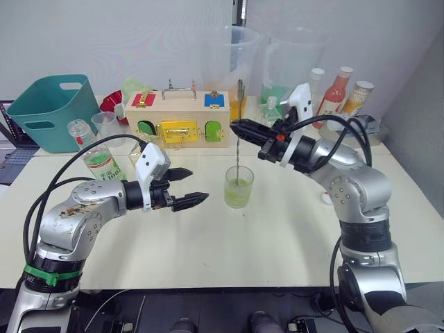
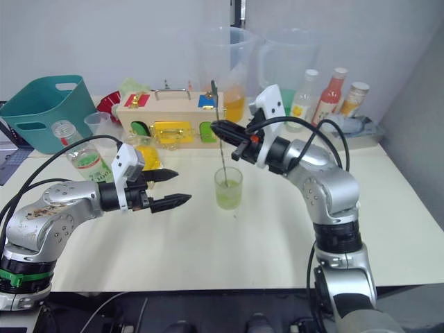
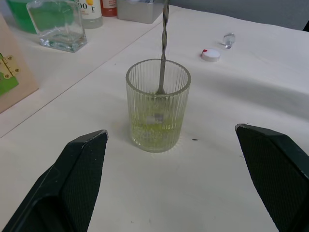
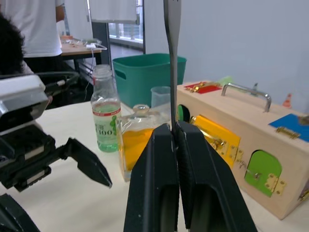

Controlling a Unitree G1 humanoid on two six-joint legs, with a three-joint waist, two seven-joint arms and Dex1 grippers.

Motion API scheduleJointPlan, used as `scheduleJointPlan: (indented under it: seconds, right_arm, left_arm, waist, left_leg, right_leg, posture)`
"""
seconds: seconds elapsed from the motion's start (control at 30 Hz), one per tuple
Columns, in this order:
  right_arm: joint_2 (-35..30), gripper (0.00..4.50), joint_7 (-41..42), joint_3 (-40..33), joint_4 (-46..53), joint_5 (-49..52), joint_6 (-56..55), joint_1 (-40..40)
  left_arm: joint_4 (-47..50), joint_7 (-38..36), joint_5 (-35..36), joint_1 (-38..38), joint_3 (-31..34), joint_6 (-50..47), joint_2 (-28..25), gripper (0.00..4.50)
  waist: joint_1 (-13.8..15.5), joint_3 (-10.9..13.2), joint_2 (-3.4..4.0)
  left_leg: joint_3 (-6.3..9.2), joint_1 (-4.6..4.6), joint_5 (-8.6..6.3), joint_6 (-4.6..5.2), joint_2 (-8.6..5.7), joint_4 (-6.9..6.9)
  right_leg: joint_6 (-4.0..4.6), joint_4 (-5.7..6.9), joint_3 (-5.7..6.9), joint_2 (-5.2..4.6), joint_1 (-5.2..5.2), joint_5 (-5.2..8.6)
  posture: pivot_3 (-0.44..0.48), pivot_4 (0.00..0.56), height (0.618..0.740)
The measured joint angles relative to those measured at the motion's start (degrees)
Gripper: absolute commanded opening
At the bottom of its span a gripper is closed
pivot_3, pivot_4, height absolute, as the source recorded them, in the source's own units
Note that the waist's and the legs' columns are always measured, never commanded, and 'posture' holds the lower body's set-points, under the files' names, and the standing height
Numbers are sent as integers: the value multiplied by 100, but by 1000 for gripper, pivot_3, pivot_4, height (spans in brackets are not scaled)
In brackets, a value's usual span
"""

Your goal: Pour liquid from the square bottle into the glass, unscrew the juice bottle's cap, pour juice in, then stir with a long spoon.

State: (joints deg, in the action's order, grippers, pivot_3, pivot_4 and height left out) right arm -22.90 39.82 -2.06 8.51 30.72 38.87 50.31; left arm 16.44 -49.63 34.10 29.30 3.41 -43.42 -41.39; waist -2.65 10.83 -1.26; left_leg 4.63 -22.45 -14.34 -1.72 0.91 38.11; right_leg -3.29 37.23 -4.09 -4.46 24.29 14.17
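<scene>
The ribbed glass (image 1: pixel 238 187) stands mid-table, holding a little yellow-green liquid (image 3: pixel 155 129). The long spoon (image 1: pixel 236 154) stands upright with its bowl in the glass. My right gripper (image 1: pixel 236 128) is shut on its shaft above the rim, as the right wrist view confirms (image 4: pixel 172 126). My left gripper (image 1: pixel 198 185) is open just left of the glass, its fingers (image 3: pixel 77 179) on either side and apart from it. The uncapped juice bottle (image 1: pixel 98 158) stands behind my left arm. Beside it is the square bottle (image 4: pixel 135 140) with yellow liquid. The white cap (image 3: pixel 210 54) lies on the table.
At the back left is a teal basket (image 1: pixel 55 111), with a wooden latch box (image 1: pixel 177 121) at the back centre. Big clear jugs (image 1: pixel 236 55) and several bottles (image 1: pixel 336 90) line the back right. A small clear bottle (image 3: pixel 58 24) and a stopper (image 3: pixel 228 38) lie nearby. A person (image 4: pixel 34 29) stands beyond the table.
</scene>
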Motion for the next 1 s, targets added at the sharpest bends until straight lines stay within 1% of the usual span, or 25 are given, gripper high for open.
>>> scheduleJointPlan:
  seconds: [0.1,0.33,0.53,0.7,0.83,1.0]
  right_arm:
    - [-224,0,-13,-134,32,145,159,116]
    - [-401,0,-172,-478,322,595,546,534]
    - [-514,0,-230,-487,337,657,704,427]
    - [-750,0,-227,-176,342,522,789,109]
    - [-844,0,-223,-131,342,495,795,88]
    - [-793,0,-242,-149,339,614,814,118]
  left_arm:
    - [-71,-47,2,-44,111,137,3,4488]
    - [-90,-197,95,-255,233,271,26,4488]
    - [-93,-275,108,-255,231,349,10,4488]
    - [-96,-339,73,-291,221,381,-1,4488]
    - [-105,-357,31,-310,215,470,0,4488]
    - [-151,-360,-18,-344,216,575,4,4488]
  waist:
    - [1,0,0]
    - [2,0,0]
    - [10,0,0]
    - [5,0,0]
    - [-2,0,0]
    - [4,0,0]
  left_leg:
    - [0,0,0,0,0,0]
    - [-1,0,0,0,1,0]
    - [-1,-1,0,0,0,0]
    - [-1,-1,0,0,1,0]
    - [-1,-1,0,0,1,0]
    - [-1,-2,0,0,1,0]
  right_leg:
    - [0,-1,0,0,0,0]
    - [0,-1,0,0,-2,0]
    - [0,-2,0,-1,-1,0]
    - [0,-3,0,0,0,0]
    - [0,-2,0,1,0,0]
    - [0,-3,0,0,0,0]
  posture:
    - [0,150,740]
    - [0,150,740]
    - [0,150,740]
    - [0,150,740]
    - [0,150,740]
    - [0,150,740]
